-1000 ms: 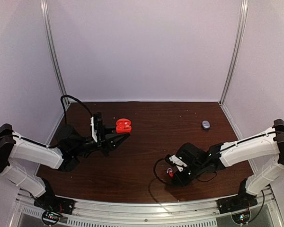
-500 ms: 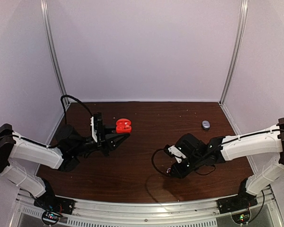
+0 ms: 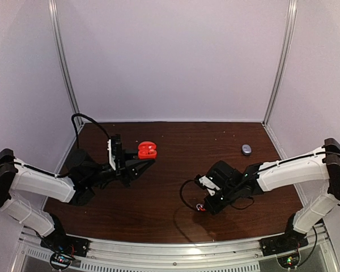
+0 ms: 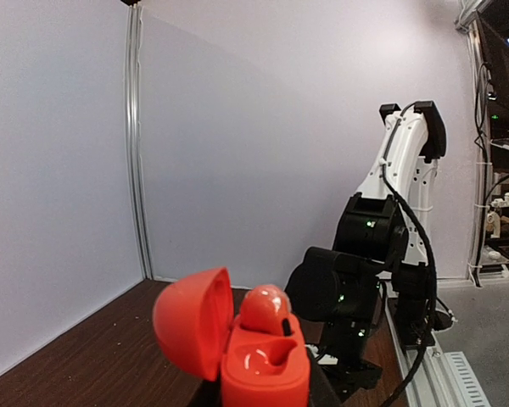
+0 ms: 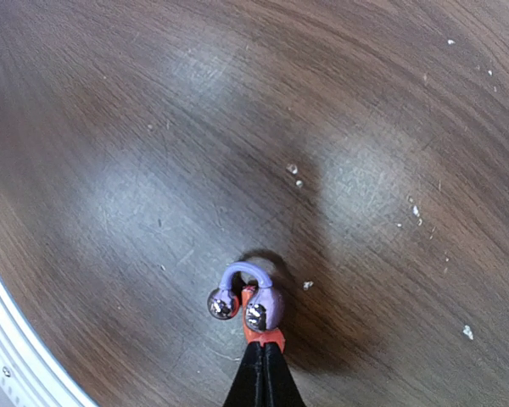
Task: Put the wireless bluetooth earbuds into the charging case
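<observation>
Red plastic fills my left gripper [image 3: 149, 159]: its jaws are clamped on the open charging case [image 4: 253, 365], lid swung out to their left, with one red earbud [image 4: 265, 307] seated in the socket farther from them. My right gripper [image 5: 263, 349] has its jaws pressed together on the red end of a second earbud [image 5: 256, 303], whose lilac hook and silvery tips jut just beyond them, over the brown table [image 5: 136, 153].

the counter [image 5: 153, 127] is dark wood grain, scuffed, with a dull sheen; the charging case [image 4: 237, 356] is glossy red plastic; the earbud [image 5: 248, 301] has shiny metallic beads.
</observation>
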You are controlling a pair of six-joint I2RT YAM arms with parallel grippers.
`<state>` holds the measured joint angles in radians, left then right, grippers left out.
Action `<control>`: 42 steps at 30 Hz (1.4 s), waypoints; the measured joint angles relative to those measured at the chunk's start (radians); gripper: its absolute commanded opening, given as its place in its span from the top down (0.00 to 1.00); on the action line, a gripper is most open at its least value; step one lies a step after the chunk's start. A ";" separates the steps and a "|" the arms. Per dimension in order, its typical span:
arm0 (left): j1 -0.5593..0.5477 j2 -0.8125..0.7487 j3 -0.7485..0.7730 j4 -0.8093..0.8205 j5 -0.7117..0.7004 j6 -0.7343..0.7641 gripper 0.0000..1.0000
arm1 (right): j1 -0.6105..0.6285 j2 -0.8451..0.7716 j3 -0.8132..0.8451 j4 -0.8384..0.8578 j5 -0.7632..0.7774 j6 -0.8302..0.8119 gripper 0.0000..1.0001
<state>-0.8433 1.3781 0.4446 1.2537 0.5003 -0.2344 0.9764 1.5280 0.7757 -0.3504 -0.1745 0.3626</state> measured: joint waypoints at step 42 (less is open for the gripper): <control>0.000 -0.021 -0.013 -0.003 -0.008 0.001 1.00 | -0.030 0.005 0.070 -0.119 0.078 -0.061 0.73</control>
<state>-0.8433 1.3575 0.4313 1.2503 0.4919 -0.2337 0.9466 1.5333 0.8459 -0.4690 -0.0967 0.3016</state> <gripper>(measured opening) 0.218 0.291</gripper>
